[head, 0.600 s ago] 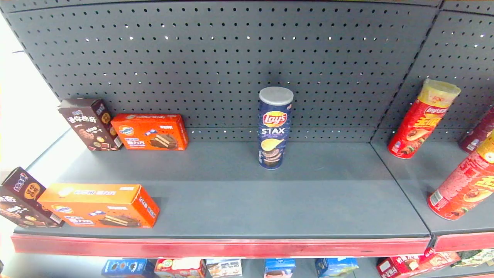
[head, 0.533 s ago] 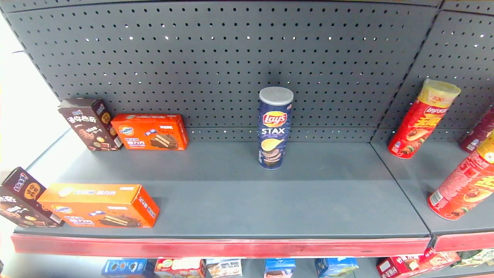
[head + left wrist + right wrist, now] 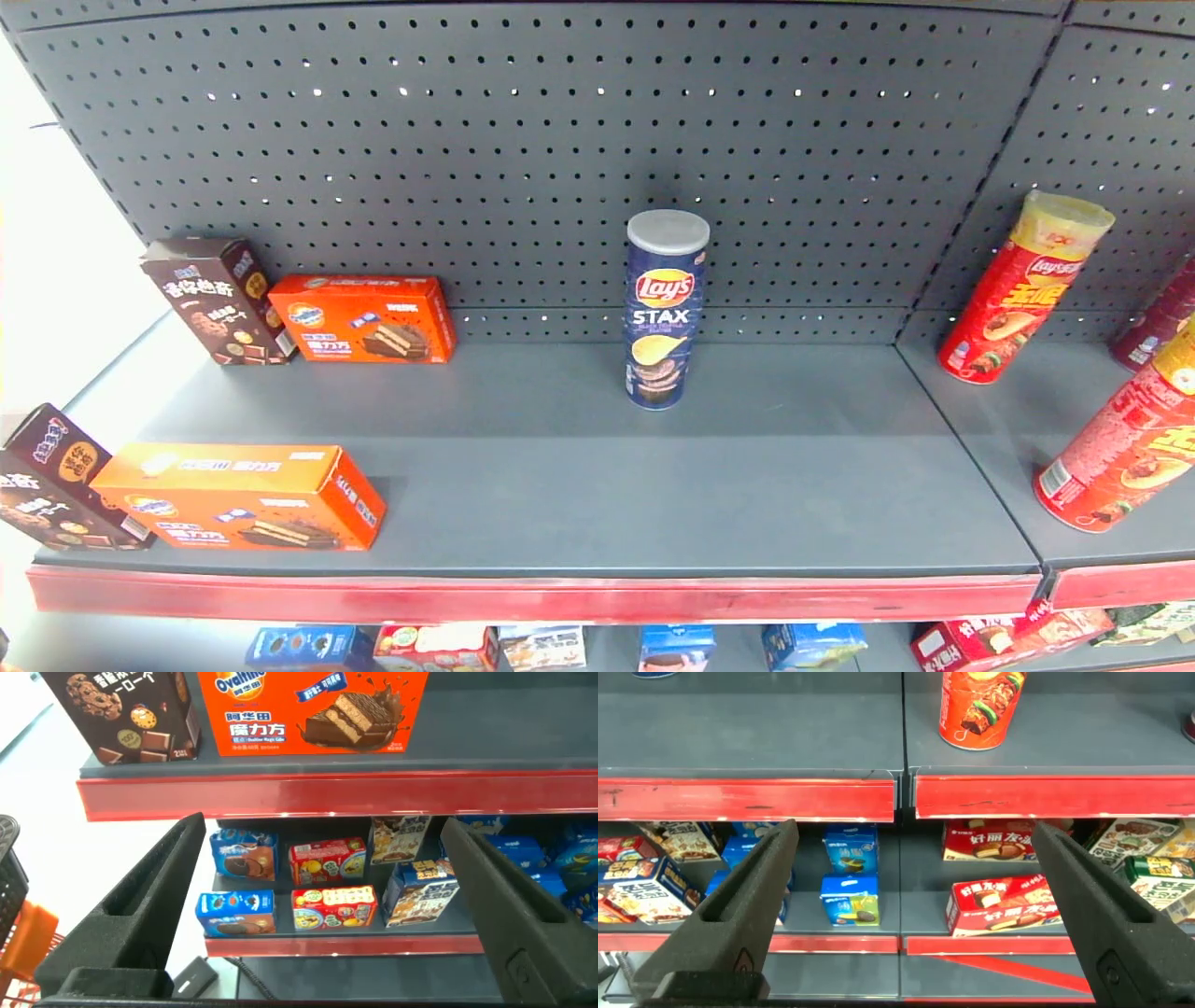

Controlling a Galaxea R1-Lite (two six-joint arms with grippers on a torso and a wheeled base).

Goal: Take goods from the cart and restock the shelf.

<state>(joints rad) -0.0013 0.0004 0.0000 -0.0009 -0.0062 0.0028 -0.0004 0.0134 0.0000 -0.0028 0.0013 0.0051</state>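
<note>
Where the head view is concerned, the grey shelf point(image 3: 560, 504) spans the frame, with a perforated back panel point(image 3: 523, 140) across the upper half. A blue chip can point(image 3: 665, 308) stands upright at centre frame, near the panel and well apart from the other goods. At the left, a rear brown box point(image 3: 215, 299) stands just beside a rear orange box point(image 3: 364, 317). At the lower left, a front brown box point(image 3: 51, 476) touches a front orange box point(image 3: 238, 495) near the red edge strip point(image 3: 532, 597). At the right, a rear red can point(image 3: 1022, 285) and a front red can point(image 3: 1120, 448) stand in the adjoining section.

In the left wrist view, the left gripper point(image 3: 322, 831) is spread wide and holds nothing. Beyond it sit the front brown box and front orange box, and small snack boxes point(image 3: 327, 905) fill the lower shelf between the jaws.

In the right wrist view, the right gripper point(image 3: 915, 829) is likewise released and empty. The front red can stands on the shelf beyond it. Blue boxes point(image 3: 850, 887) and red boxes point(image 3: 999, 901) occupy the level below.
</note>
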